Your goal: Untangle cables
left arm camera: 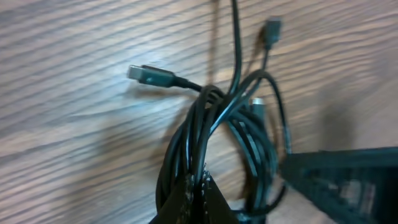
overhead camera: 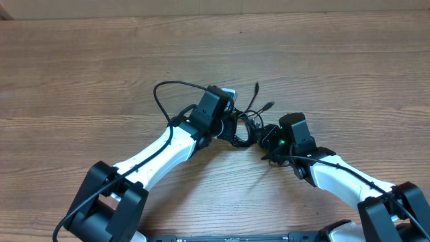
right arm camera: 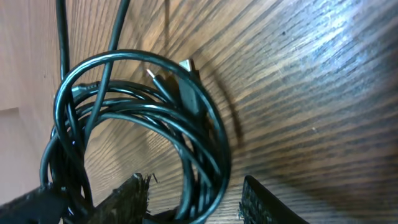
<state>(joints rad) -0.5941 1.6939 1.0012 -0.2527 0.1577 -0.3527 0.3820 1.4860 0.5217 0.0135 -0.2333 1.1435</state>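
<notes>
A brown wooden table (overhead camera: 101,67) with a strong lengthwise grain is filling almost the whole overhead view, with only a thin pale strip showing beyond its far edge. Light is glancing off the boards and leaving soft bright patches in the two close views. Two white robot arms with black joints are reaching in from the near corners and meeting near the middle of the table. The cables (overhead camera: 245,129), thin black cords coiled into one small tangled bundle, are held up off the wood between the two arms, with loose ends fanning out toward the far side. One loose end is finishing in a silver-tipped plug (left arm camera: 135,72) sticking out in the air above the grain. The left gripper (overhead camera: 228,124) is pressed together on strands at the near side of the bundle, which are running down into its dark fingertips (left arm camera: 208,196). The right gripper (overhead camera: 269,136) is standing with its fingers (right arm camera: 134,196) apart, the rounded coil sitting between them. A small green light (overhead camera: 277,142) is glowing on the right arm.
</notes>
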